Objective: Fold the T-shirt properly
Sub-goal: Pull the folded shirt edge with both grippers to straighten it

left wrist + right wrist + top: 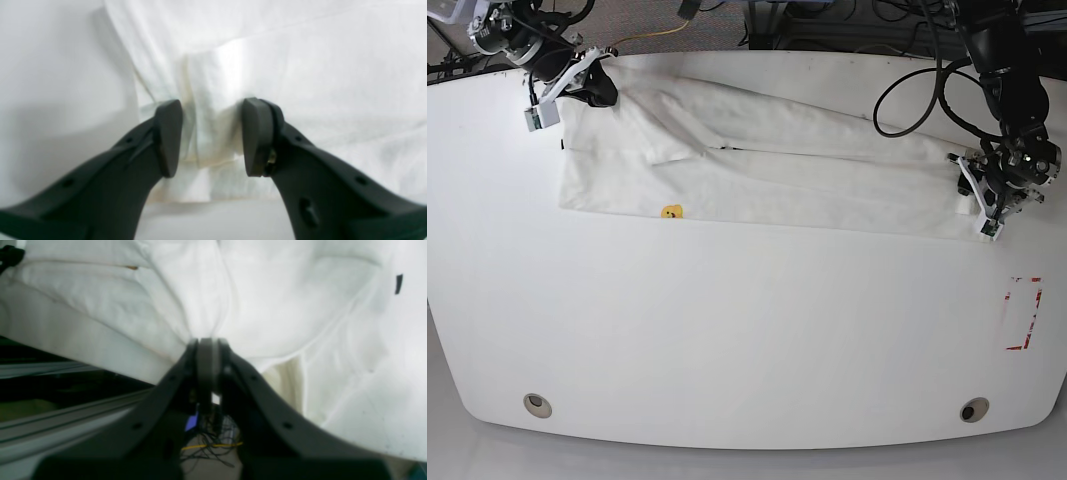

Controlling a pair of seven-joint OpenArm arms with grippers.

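The white T-shirt [767, 165] lies folded into a long band across the far half of the table, with a small yellow tag [670, 211] on its near edge. My right gripper [599, 90] is at the band's far left corner. In the right wrist view the gripper [208, 343] is shut on a pinch of the T-shirt [267, 306], and creases fan out from it. A black tag [398, 283] shows there too. My left gripper [975, 200] sits at the band's right end. Up close the gripper [210, 136] is open, straddling a puckered fold of the T-shirt [300, 66] near its hem.
The white table [727, 330] has two round holes [538, 405] near its front edge and a red tape outline [1024, 313] at the right. Cables [917, 90] hang from the arm at the back right. Rails and wires show beyond the table's far edge.
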